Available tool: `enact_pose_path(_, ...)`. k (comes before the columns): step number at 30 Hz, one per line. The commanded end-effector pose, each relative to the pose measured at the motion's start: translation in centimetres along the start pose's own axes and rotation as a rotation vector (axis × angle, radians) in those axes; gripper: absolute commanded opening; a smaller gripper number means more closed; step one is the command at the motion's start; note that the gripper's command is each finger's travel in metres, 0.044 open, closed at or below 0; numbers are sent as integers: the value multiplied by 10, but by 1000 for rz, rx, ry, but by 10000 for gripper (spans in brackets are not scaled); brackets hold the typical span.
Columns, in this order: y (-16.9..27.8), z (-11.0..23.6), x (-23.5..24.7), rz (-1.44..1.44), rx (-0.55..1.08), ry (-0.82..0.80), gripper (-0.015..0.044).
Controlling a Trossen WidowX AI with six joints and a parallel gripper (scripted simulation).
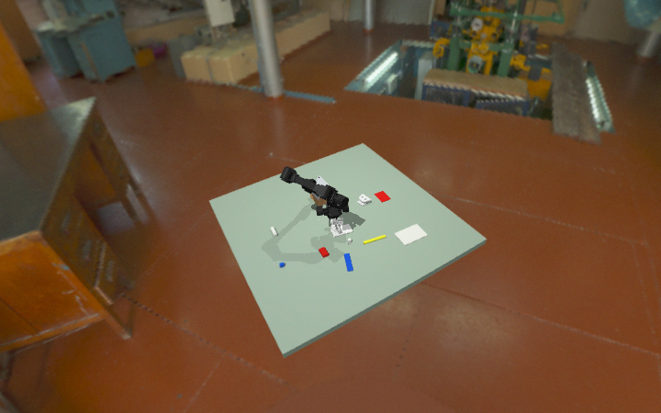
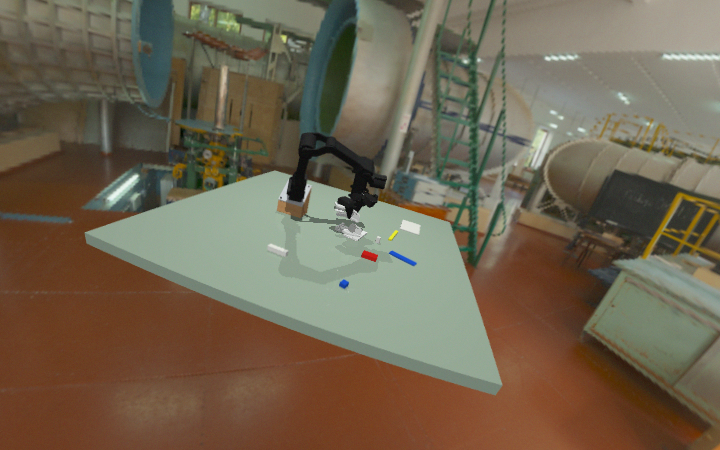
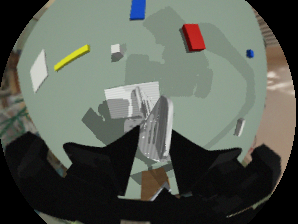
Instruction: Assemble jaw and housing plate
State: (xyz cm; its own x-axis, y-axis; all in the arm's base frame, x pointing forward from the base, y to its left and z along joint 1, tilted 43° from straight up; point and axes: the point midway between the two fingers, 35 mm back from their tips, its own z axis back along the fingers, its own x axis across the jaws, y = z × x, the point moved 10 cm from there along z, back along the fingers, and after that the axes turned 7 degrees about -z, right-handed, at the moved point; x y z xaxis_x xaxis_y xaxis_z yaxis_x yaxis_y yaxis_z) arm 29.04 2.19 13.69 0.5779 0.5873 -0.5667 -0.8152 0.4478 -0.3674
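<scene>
Nearest the wrist view, the claw (image 3: 153, 129) is clamped on a pale grey toothed jaw (image 3: 161, 127), held tilted beside the white base with the other jaw (image 3: 114, 106) (image 1: 344, 230) (image 2: 356, 234), which rests on the green surface (image 1: 302, 296) (image 2: 371, 313) (image 3: 200, 117), with a small white block (image 3: 116, 50) (image 1: 350, 240) (image 2: 378, 239) beyond.
</scene>
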Motion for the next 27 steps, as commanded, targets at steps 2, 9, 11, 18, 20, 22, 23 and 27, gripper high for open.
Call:
enact_pose_path(2, 2, -2, 20, 63, -1, -2, 134)
enact_pose_path(9, 3, -3, 28, 90, -2, -1, 134)
enact_pose_path(11, 3, -3, 28, 90, -2, -1, 134)
enact_pose_path(18, 3, -3, 28, 90, -2, -1, 134)
enact_pose_path(20, 3, -3, 28, 90, -2, -1, 134)
enact_pose_path(22, 3, -3, 28, 90, -2, -1, 134)
enact_pose_path(23, 3, -3, 28, 90, -2, -1, 134)
enact_pose_path(27, 3, -3, 28, 73, -2, -1, 134)
